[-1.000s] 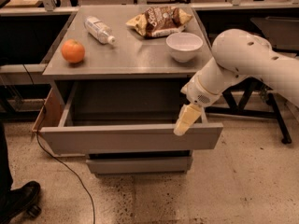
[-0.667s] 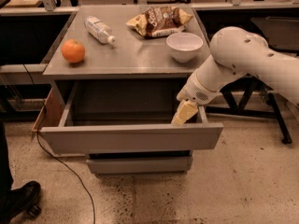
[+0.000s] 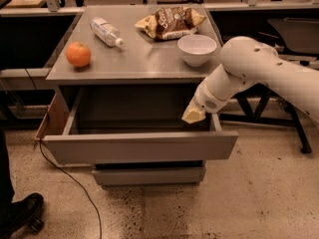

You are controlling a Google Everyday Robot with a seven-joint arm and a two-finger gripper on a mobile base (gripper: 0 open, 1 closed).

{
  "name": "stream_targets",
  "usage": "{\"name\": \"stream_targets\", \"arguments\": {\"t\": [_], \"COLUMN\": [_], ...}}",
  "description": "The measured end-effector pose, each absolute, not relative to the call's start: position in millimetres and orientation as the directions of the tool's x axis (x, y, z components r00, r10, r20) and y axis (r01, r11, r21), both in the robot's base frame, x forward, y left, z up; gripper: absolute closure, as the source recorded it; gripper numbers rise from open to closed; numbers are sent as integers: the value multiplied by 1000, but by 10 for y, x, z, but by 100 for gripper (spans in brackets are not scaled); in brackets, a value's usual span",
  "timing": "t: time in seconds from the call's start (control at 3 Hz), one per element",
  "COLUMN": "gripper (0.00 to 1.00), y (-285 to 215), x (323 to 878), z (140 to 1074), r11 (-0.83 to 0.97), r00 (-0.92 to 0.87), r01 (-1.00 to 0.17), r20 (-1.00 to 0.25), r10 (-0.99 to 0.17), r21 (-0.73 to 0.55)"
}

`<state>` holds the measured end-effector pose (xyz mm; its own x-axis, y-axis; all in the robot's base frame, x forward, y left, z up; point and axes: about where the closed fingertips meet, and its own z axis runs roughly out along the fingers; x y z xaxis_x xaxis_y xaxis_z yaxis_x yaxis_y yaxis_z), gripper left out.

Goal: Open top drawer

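The top drawer (image 3: 139, 147) is a wide grey metal drawer with a plain flat front. It stands pulled well out of the cabinet, and its shallow grey inside (image 3: 132, 114) shows with nothing in it. My gripper (image 3: 192, 115), cream-coloured at the end of the white arm (image 3: 249, 68), hangs over the drawer's right front corner, just inside the right side wall and behind the front panel. It holds nothing that I can see.
A narrower drawer front (image 3: 148, 176) sits shut below. The cabinet top (image 3: 134, 66) holds an orange (image 3: 78, 54), a plastic bottle (image 3: 105, 32), a chip bag (image 3: 170, 22) and a white bowl (image 3: 197, 49). A cable (image 3: 75, 183) and a shoe (image 3: 20, 213) lie on the floor at left. Black stand legs (image 3: 296, 128) are at right.
My gripper has moved slightly back from the drawer's front right edge over the drawer's right side. The drawer has not visibly moved.
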<state>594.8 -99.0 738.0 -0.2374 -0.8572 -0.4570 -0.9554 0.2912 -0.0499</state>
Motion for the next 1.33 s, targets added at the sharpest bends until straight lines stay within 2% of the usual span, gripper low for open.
{"name": "stream_targets", "arguments": {"t": [0.33,1.33], "gripper": [100,100], "y": [-963,-929], "x": [6063,5868], "z": [7215,6873], "r11": [308,325], "r00": [-248,-259], "r01": [-950,-945], "r20": [-474,-518], "r10": [-845,-815], "r21": [-51,-40]}}
